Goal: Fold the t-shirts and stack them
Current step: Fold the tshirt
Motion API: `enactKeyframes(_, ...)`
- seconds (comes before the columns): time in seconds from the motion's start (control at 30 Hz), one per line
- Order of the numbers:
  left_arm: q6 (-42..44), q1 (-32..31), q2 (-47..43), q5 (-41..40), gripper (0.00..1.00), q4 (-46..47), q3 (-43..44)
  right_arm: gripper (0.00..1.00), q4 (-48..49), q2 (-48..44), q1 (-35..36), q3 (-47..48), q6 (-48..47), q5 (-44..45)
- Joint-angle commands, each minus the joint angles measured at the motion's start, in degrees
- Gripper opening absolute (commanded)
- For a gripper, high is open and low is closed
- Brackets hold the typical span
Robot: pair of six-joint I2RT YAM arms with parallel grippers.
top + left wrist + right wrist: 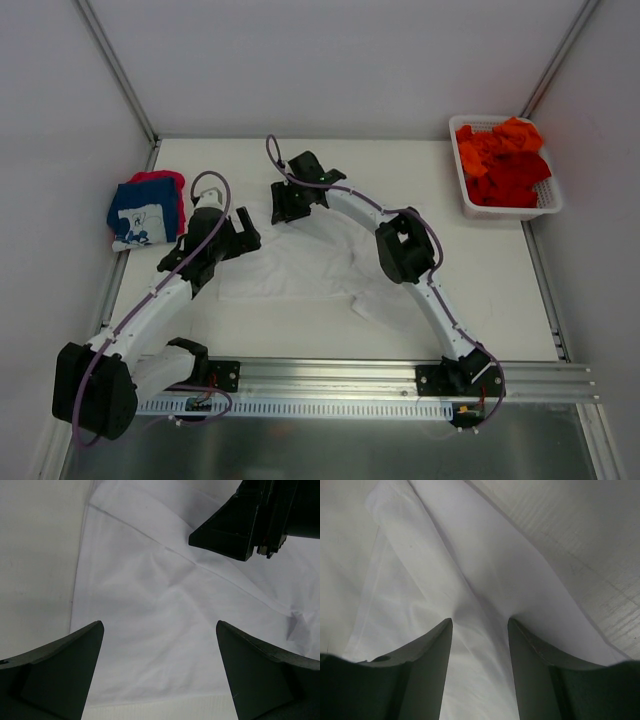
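Observation:
A plain white t-shirt [300, 265] lies spread on the table in the middle. My left gripper [238, 238] is open and empty well above the shirt's left part [165, 600], with a hem near the fingers. My right gripper [285, 208] is at the shirt's far-left edge. Its jaws [480, 622] stand partly apart, tips pressing into the cloth, with a ridge of white shirt [445, 555] between them. A folded navy tee with white print [140, 212] lies on a pink-red one [165, 180] at the far left.
A white lattice basket [548, 205] at the far right holds orange and red tees [505, 160]. The right gripper's black body [240, 530] shows in the left wrist view. Bare table [580, 545] lies beyond the shirt. The enclosure's walls surround the table.

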Motion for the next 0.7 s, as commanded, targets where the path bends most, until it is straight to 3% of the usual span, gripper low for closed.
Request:
enactKeyframes(0.0, -1.1, 0.4, 0.9, 1.2, 0.97, 1.8, 0.9, 0.52, -3.3, -3.5, 1.0, -2.4, -1.8, -1.6)
enactKeyframes(0.57, -2.0, 0.4, 4.8, 2.5, 0.96, 3.0, 1.2, 0.51, -5.8, -7.6, 2.7, -4.0, -3.6, -2.4)
enactKeyframes(0.67, -2.1, 0.4, 5.4, 2.5, 0.96, 3.2, 1.3, 0.44, -6.5, -8.5, 2.6, -5.1, -5.1, -2.2)
